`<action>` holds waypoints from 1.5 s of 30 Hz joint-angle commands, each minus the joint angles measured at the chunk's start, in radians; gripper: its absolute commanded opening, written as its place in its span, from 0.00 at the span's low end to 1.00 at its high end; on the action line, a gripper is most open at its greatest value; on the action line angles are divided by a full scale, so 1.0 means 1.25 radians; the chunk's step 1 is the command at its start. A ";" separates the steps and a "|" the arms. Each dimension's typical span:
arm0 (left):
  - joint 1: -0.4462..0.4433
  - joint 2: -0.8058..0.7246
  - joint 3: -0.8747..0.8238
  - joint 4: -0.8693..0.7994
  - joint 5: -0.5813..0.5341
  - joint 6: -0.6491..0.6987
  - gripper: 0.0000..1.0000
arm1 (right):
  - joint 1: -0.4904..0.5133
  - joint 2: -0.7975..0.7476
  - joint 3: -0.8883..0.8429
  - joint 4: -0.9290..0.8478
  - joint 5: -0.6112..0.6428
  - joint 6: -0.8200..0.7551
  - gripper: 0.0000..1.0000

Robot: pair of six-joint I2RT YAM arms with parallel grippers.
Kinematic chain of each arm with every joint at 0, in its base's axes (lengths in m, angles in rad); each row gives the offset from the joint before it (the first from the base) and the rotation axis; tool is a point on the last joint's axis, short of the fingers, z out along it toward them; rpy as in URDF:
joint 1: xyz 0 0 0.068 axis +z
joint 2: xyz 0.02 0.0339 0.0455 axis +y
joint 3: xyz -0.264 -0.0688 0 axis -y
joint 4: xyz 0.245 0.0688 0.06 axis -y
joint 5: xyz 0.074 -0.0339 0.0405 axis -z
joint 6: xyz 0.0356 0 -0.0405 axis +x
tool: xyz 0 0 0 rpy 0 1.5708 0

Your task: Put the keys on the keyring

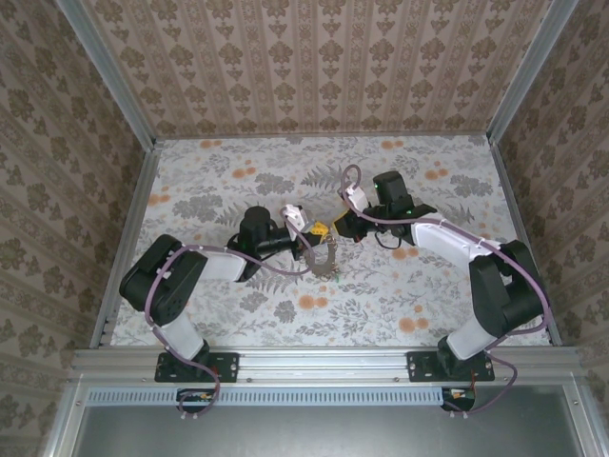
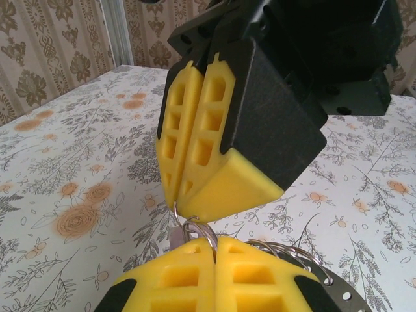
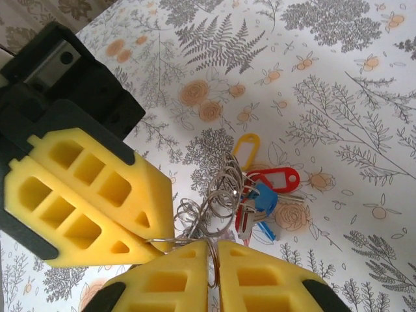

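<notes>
Left gripper [image 2: 215,244], closest in, is pinched tight on the keyring [image 3: 226,182] wire mid-table. Right gripper [image 2: 180,207] is opening around it, tip to tip. Keys [image 3: 260,201] bunch just beside them. I'd anchor one side and ease the coil apart gently.

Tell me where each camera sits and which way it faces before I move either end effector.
Top external: fixed above and behind the bases, looking down at the table; both arms show, left end effector facing right end effector.
Left wrist: on the left arm, facing the right end effector close up; own fingers at bottom.
Right wrist: on the right arm, looking down at the keys; own fingers at bottom, left end effector upper left.
Shared: both wrist views show the wire ring the left end effector pinches.
</notes>
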 commanded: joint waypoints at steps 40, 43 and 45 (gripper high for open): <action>0.001 -0.045 0.028 0.047 0.138 -0.045 0.00 | -0.044 -0.152 -0.112 0.063 -0.190 -0.348 0.36; 0.001 -0.046 0.028 0.045 0.139 -0.047 0.00 | -0.041 -0.120 -0.099 0.052 -0.210 -0.354 0.36; 0.001 -0.045 0.030 0.043 0.137 -0.046 0.00 | -0.040 -0.108 -0.092 0.042 -0.212 -0.363 0.36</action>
